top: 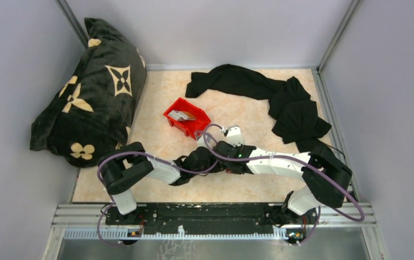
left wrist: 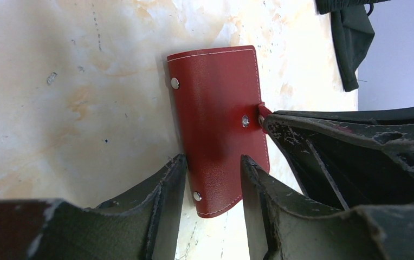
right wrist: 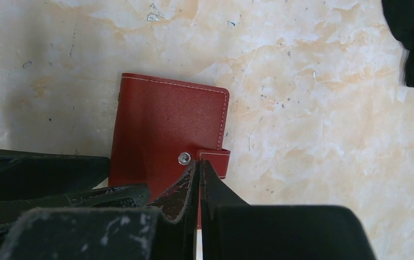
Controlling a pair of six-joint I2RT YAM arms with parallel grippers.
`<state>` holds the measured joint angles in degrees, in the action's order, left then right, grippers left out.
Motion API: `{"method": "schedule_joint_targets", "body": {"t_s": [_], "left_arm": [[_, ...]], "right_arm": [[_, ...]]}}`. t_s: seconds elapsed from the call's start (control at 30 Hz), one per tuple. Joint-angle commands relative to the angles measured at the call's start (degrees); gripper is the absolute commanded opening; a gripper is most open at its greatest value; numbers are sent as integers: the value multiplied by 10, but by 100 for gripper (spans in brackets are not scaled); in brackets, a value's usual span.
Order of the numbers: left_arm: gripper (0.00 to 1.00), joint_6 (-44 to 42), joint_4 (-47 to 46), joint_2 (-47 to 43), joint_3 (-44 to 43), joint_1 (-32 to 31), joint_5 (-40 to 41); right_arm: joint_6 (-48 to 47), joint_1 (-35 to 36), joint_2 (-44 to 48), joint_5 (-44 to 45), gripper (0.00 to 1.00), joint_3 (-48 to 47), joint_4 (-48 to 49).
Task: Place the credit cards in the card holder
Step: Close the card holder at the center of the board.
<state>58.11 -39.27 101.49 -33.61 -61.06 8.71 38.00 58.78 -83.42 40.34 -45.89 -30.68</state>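
The card holder (left wrist: 215,97) is a dark red wallet lying closed and flat on the pale marbled table, its snap strap at one side. My left gripper (left wrist: 213,160) is open and straddles the holder's near end, one finger at its left edge and the other over its face. My right gripper (right wrist: 198,162) is shut on the holder's snap strap (right wrist: 219,156), beside the metal snap. The holder also shows in the right wrist view (right wrist: 164,119). In the top view both grippers meet mid-table, the left (top: 211,160) and the right (top: 227,157), and hide the holder. Pale grey credit cards (top: 182,115) lie in a red bin.
The red plastic bin (top: 196,127) stands just behind the grippers. A black cushion with cream flowers (top: 94,92) fills the far left. A black garment (top: 280,103) lies across the back right, and its edge shows in the left wrist view (left wrist: 351,43). Grey walls enclose the table.
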Motion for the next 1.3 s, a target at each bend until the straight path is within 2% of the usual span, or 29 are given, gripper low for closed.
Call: {"method": "schedule_joint_targets", "body": {"t_s": [0.0,0.87,1.27], "left_arm": [[50,-15,128,46,17,-8,-10],[50,-18,132,51,12,-8,-12],[50,-17,133,54,12,-8,-14]], "right_arm": [[-6,7,-9,-4,0,-27,25],[-4,8,-29,-12,0,-20,29],[-4,8,11,14,0,-14,15]]}}
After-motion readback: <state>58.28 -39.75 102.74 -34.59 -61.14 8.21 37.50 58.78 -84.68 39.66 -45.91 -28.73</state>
